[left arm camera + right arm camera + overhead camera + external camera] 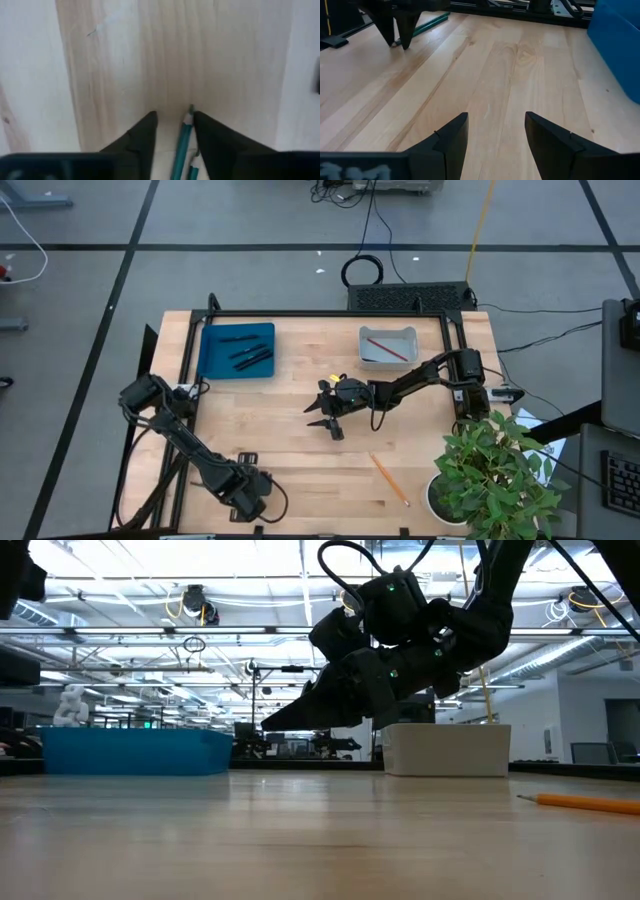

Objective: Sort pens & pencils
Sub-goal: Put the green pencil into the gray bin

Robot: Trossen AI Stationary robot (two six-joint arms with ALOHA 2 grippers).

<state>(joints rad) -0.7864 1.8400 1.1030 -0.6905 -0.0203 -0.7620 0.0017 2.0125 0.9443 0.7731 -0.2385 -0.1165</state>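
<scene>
Black pens (248, 355) lie in the blue tray (212, 362) at the far left. A red pencil (388, 348) lies in the white tray (387, 330). An orange pencil (388, 478) lies flat on the table near the front right. My left gripper (175, 116) points down at the near left of the table (250, 496), open, with a green pencil (181, 142) lying on the wood between its fingers. My right gripper (325, 420) hangs open above the table's middle with nothing between its fingers (496, 116). My left gripper stands astride the green pencil, fingers pointing down from above. The pencil's sharpened tip (190, 108) lies close beside one finger (215, 145). I cannot tell whether that finger touches it. The pencil rests flat on the table.
A potted plant (495, 480) leans over the table's near right corner. A black frame runs along the table's far and side edges. Bare wood lies between the two grippers.
</scene>
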